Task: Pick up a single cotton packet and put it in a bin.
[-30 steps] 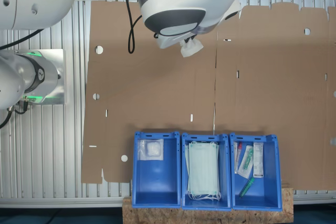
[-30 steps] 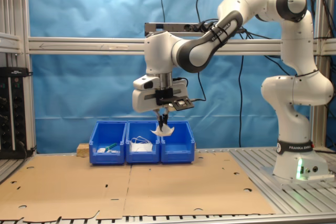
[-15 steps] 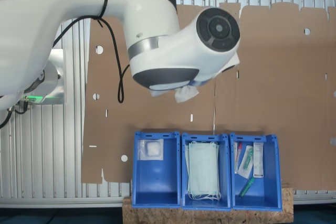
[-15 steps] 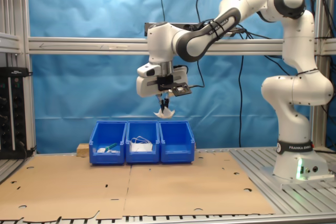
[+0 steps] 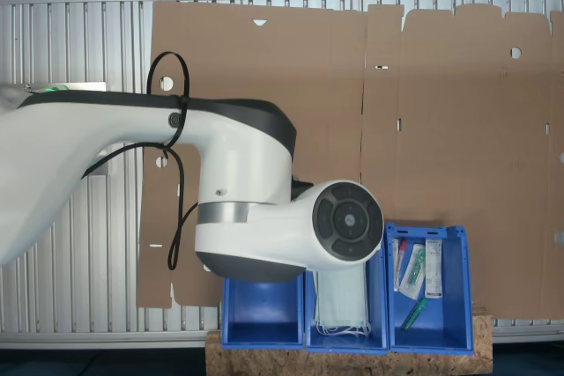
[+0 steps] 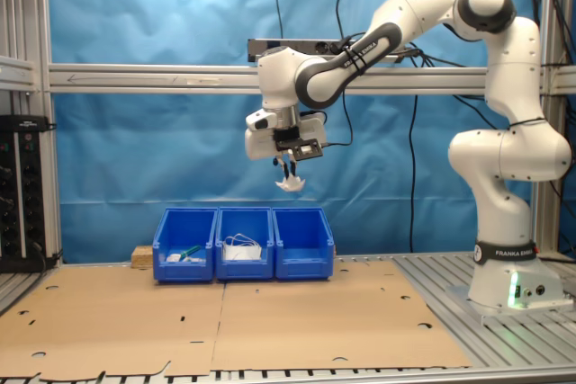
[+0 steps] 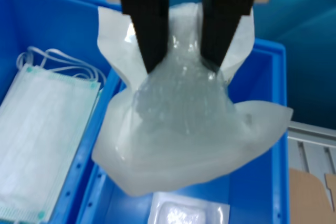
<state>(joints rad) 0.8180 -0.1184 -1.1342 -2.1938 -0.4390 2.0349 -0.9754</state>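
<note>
My gripper hangs high in the air above the row of blue bins, shut on a cotton packet, a puffy white pad in crinkled clear wrap. In the wrist view the two black fingers pinch the packet at its upper edge, and my gripper is directly over a blue bin. Another cotton packet lies on that bin's floor. It is the bin at the second exterior view's right. In the first exterior view the arm covers about half of this bin.
The middle bin holds pale-green face masks. The third bin holds several small wrapped items. Brown cardboard covers the table in front of the bins. The arm's base stands at the second exterior view's right.
The arm has swung from over the cardboard to above the bins and risen, carrying the cotton packet along. Its big joint now covers parts of two bins in the first exterior view.
</note>
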